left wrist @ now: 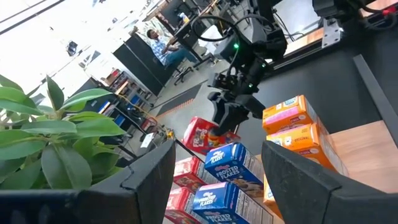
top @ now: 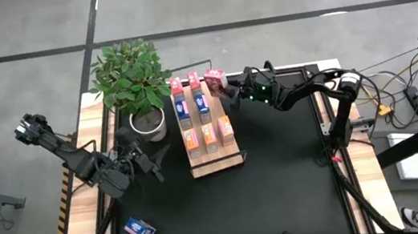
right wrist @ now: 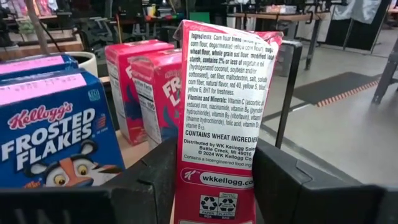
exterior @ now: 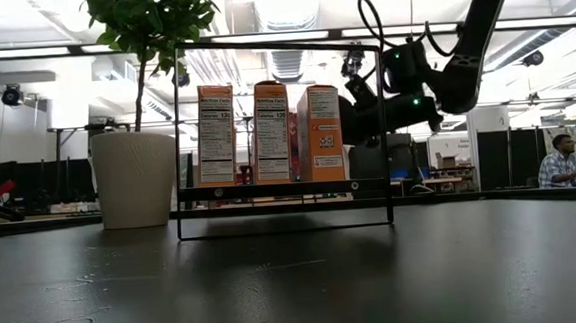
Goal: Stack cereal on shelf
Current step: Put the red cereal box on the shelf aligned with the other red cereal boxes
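The shelf [top: 216, 161], a light-wood board in a black wire frame, carries three rows of cereal boxes [top: 204, 117]: pink-red, blue and orange. My right gripper [top: 230, 90] is at the shelf's far right end, shut on a pink-red cereal box [top: 214, 77]. Another blue box [top: 139, 230] lies on the table near the front left. Left of the shelf, beside the plant pot, my left gripper [top: 149, 162] hangs open; its fingers [left wrist: 152, 174] have nothing between them. My right gripper pinches the pink-red box by its two broad faces, low on the box [right wrist: 214, 180], one finger [right wrist: 149, 180] on each side. The fingers come in level from the table's right. The box stands nearly upright, its narrow printed side toward the wrist; whether its bottom rests on the shelf I cannot tell.
A potted plant [top: 132, 74] in a white pot [top: 147, 123] stands just left of the shelf's far end. The black tabletop [top: 283, 188] lies bare in front of and to the right of the shelf. Cables and equipment [top: 413, 98] sit beyond the right edge.
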